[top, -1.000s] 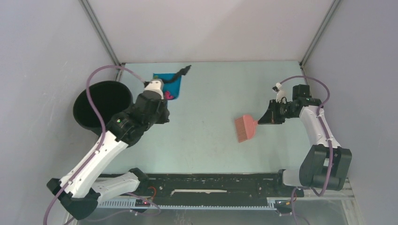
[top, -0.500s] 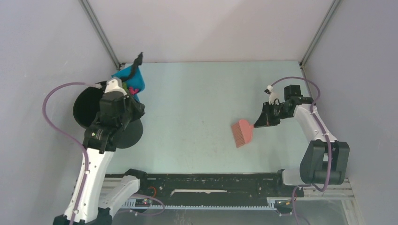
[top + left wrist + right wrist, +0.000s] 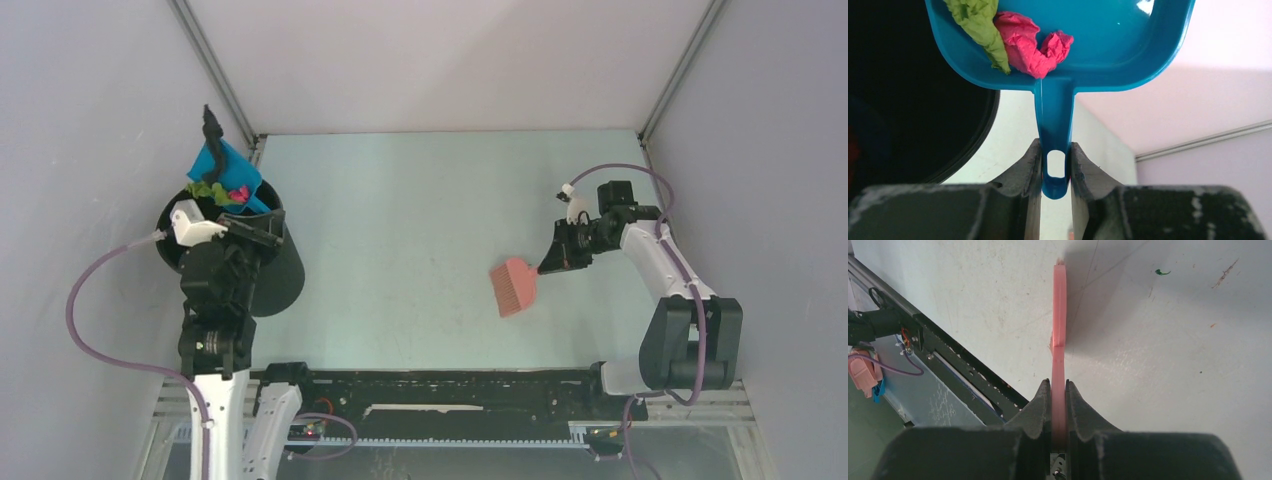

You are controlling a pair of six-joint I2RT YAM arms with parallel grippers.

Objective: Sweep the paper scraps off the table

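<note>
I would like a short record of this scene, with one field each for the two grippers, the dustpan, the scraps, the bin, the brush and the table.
left gripper: shut on the handle of the dustpan
dustpan: blue, tilted, held above the rim of the black bin
paper scraps: green and magenta pieces lying in the dustpan
black bin: at the left edge of the table
right gripper: shut on the brush
brush: pink, over the table's right half; contact unclear
table: pale mint-green, black rail along the near edge

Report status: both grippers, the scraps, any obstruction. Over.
Left gripper shut on blue dustpan handle, pan above black bin. Green and magenta paper scraps in the pan, not dumped. Right gripper shut on pink brush. Nothing in the way.
</note>
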